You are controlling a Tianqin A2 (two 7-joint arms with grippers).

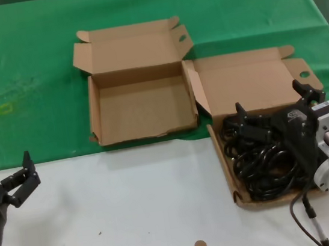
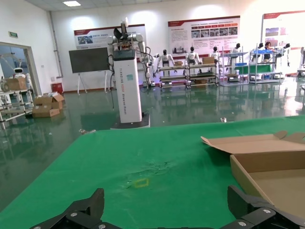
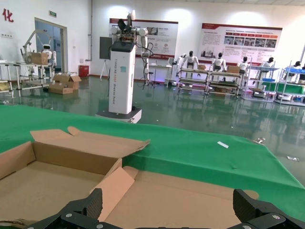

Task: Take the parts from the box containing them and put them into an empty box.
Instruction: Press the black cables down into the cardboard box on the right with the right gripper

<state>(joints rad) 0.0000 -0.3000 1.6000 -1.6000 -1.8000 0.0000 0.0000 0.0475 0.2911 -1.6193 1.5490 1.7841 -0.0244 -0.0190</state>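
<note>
cords (image 1: 265,161) in right box (image 1: 250,84), empty box (image 1: 141,108) left

black gripper (image 1: 275,108), silver wrist (cable trailing)

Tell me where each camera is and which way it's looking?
Head view: sits on the robot's head, looks down at the empty box, the box of cords, both grippers showing: left gripper open near the table's edge, right gripper open over the cords.
Left wrist view: sits on the left arm, faces across the green cloth toward the hall; its fingertips show.
Right wrist view: sits on the right arm, faces over both boxes; fingertips show.
Shared: all see the empty box.
</note>
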